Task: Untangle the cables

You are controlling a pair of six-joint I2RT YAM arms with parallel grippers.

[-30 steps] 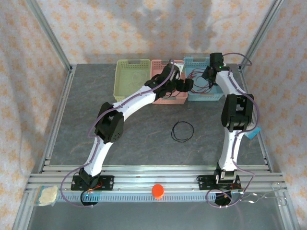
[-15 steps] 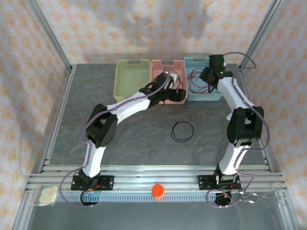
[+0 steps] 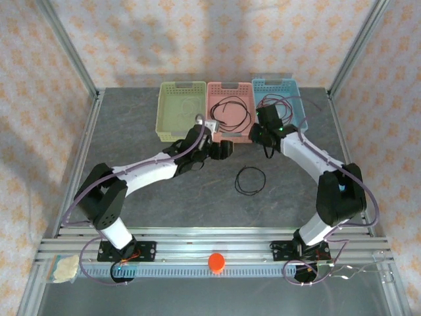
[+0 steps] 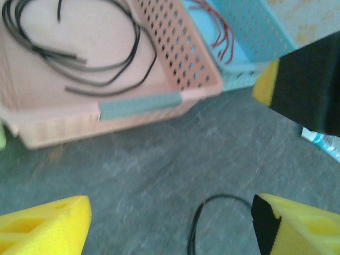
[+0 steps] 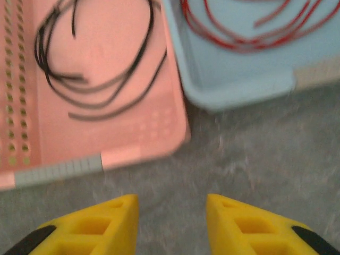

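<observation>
A small black cable coil [image 3: 251,180] lies loose on the grey table, and its top arc [image 4: 215,210] shows between my left fingers. More black cable [image 3: 230,112] [image 4: 79,58] [image 5: 95,69] is looped in the pink basket [image 3: 230,85]. Red cable [image 3: 279,104] [image 5: 244,26] sits in the blue basket [image 3: 276,82]. A pale cable [image 3: 184,106] lies in the green basket [image 3: 181,85]. My left gripper [image 3: 220,148] [image 4: 170,226] hovers open in front of the pink basket. My right gripper [image 3: 263,136] [image 5: 172,223] is open and empty, just in front of the pink and blue baskets.
The three baskets stand side by side along the table's back edge. My right gripper's black and yellow body [image 4: 311,85] juts in close to the left one. Bare table lies around the coil. An orange ball [image 3: 216,262] rests on the front rail.
Both arms have drawn back from over the baskets toward the near side, and the left one has lowered. The right jaws have narrowed. The black coil on the table has not moved.
</observation>
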